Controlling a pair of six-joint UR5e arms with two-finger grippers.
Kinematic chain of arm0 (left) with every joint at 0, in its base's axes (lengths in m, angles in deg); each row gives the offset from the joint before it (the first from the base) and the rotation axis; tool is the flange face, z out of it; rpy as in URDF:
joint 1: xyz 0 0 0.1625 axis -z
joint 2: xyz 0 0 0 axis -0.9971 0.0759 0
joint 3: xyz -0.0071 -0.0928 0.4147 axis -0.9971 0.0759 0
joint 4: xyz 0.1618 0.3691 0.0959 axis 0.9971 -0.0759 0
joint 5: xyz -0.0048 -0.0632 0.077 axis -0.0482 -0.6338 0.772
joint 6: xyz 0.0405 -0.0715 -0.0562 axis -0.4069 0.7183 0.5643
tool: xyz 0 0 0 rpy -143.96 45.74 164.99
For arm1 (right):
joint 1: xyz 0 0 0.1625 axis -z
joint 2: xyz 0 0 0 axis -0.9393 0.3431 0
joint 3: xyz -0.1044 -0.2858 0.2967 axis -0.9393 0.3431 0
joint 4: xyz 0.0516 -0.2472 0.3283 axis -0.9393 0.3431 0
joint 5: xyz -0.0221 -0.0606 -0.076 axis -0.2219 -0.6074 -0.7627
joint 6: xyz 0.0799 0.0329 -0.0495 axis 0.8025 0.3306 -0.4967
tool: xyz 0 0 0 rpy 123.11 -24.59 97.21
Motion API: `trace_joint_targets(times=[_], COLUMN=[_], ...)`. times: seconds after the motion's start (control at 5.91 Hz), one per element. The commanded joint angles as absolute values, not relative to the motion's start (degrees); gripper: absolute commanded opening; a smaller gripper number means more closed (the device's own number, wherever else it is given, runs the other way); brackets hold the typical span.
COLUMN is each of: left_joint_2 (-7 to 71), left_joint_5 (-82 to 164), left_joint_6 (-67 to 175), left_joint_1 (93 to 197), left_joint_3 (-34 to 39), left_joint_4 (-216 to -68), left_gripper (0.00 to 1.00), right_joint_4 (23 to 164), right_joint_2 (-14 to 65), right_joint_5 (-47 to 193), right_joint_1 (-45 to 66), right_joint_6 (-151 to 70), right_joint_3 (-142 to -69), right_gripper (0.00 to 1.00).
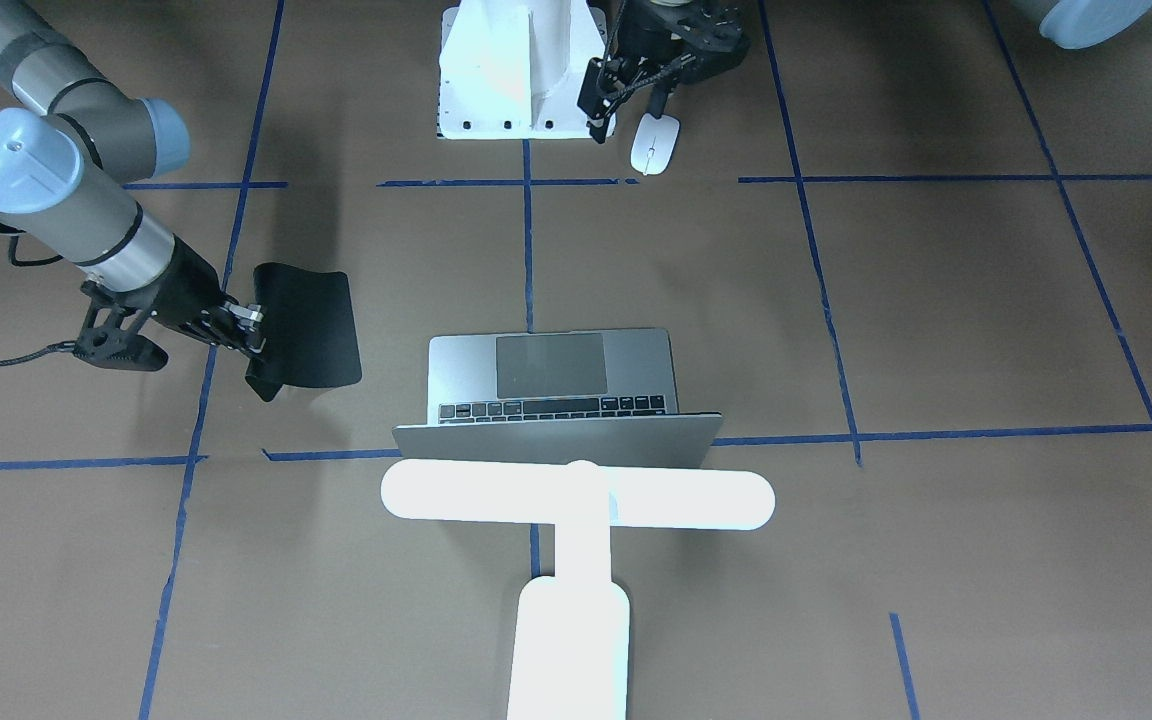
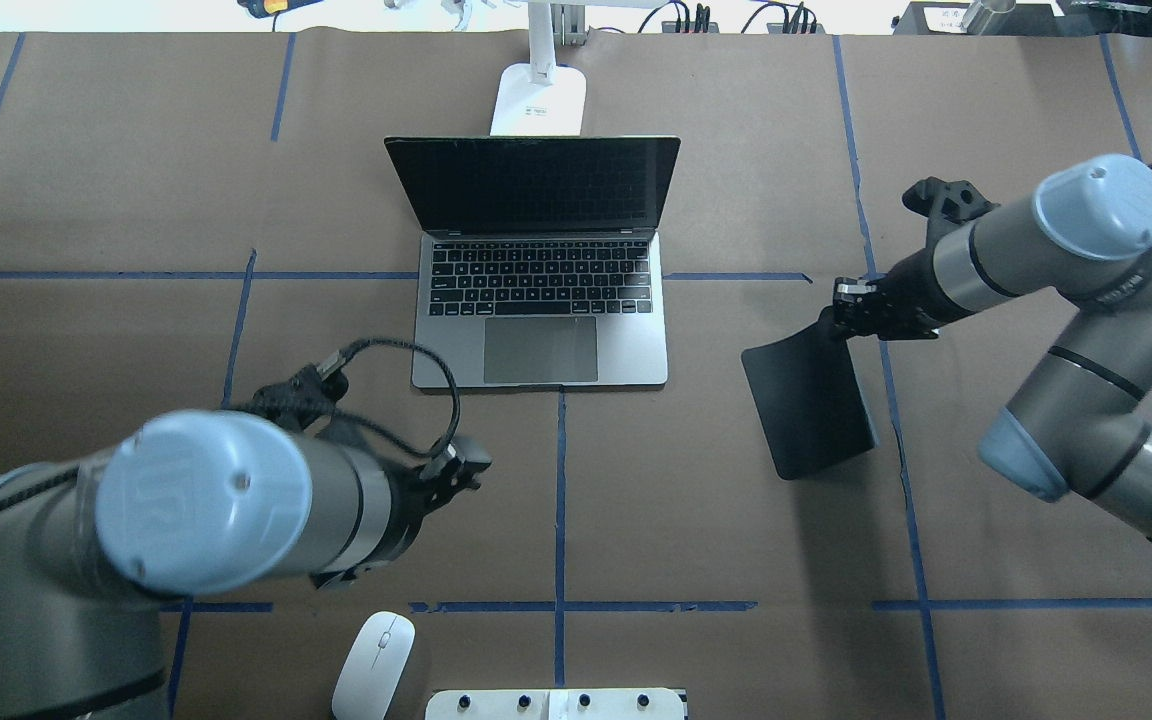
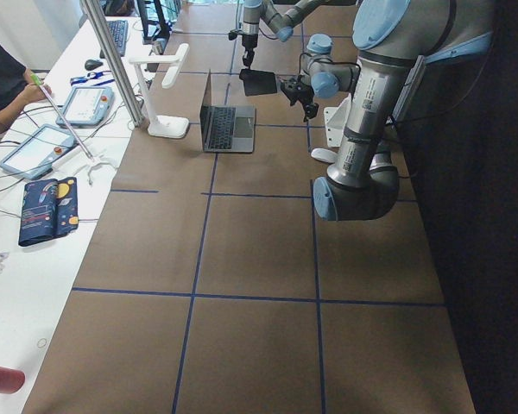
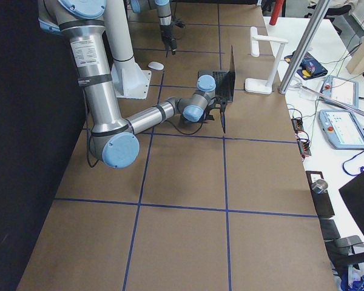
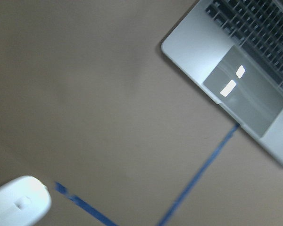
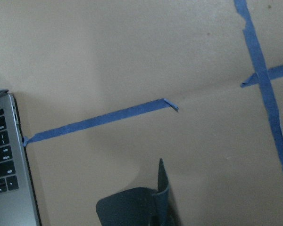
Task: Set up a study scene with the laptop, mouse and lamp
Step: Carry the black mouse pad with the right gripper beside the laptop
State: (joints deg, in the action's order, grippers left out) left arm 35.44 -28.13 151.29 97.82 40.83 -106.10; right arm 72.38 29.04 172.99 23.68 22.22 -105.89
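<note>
Brown paper covers the table (image 2: 136, 200); the open laptop (image 2: 541, 300) sits mid-table, with the lamp (image 1: 576, 495) behind it at the far edge. The right gripper (image 2: 839, 312) pinches a black mat (image 2: 811, 400) toward the right edge, seemingly laying it down. The left gripper (image 1: 628, 120) hangs spread and empty beside the mouse (image 1: 654, 143) at the robot's edge, and drawing away from it likely comes next.

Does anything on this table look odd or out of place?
Yes. The black mat is not lying flat: the right gripper pinches one edge and it dangles curled beside the laptop. The mouse sits far from the laptop, close to the white pedestal.
</note>
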Motion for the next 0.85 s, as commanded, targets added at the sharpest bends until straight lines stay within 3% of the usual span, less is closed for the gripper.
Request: trace_joint_targets(times=[0.0, 0.68], left_joint_2=[32.42, 32.78], left_joint_5=[-25.30, -25.12], left_joint_6=[148.05, 143.18], left_joint_1=[94.36, 92.77], left_joint_3=[44.66, 44.41], left_joint_4=[-105.81, -105.82], left_gripper=[1.00, 0.98], right_joint_4=[72.45, 72.27], right_joint_2=[21.68, 18.82], right_joint_5=[171.74, 170.07], right_joint_1=[23.18, 22.65], right_joint_6=[25.54, 28.54], right_joint_3=[-98.91, -95.00], right_gripper=[0.00, 0.02])
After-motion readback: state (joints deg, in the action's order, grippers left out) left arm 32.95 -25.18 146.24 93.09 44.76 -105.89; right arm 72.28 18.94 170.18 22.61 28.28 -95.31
